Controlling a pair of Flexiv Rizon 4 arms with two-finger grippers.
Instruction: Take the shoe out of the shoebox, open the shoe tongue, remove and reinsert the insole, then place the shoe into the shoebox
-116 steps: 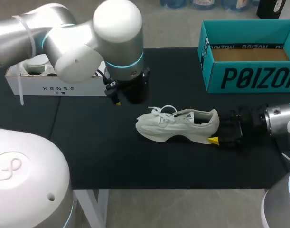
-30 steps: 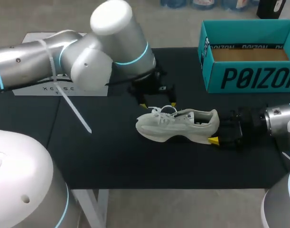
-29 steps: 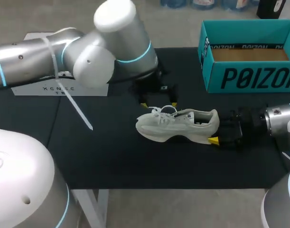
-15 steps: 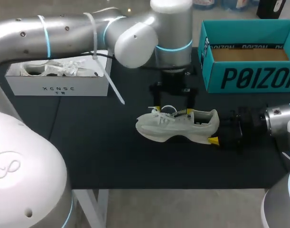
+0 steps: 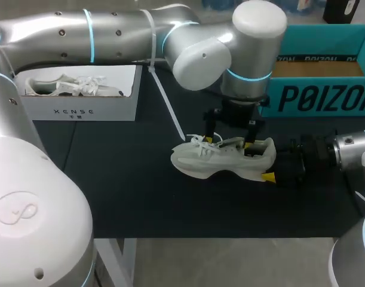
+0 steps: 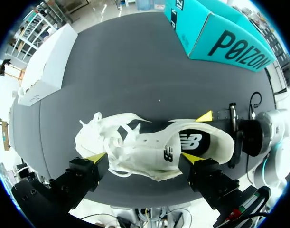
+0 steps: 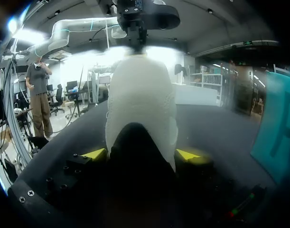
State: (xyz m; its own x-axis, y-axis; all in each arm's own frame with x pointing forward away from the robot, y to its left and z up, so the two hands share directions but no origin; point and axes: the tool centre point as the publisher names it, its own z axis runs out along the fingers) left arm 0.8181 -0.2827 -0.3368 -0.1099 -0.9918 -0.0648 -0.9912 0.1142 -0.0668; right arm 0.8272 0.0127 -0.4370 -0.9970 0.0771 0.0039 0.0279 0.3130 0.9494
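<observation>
Left gripper arrives over the shoe, fingers spread.

The left gripper has swung across from the table's left and hangs wide open astride the shoe, with one tip by the laces, one by the collar, and nothing gripped. The right gripper remains pinched on the heel. The shoe lies on the black mat in front of the teal shoebox. Opening the tongue looks like the step now in hand.
</observation>
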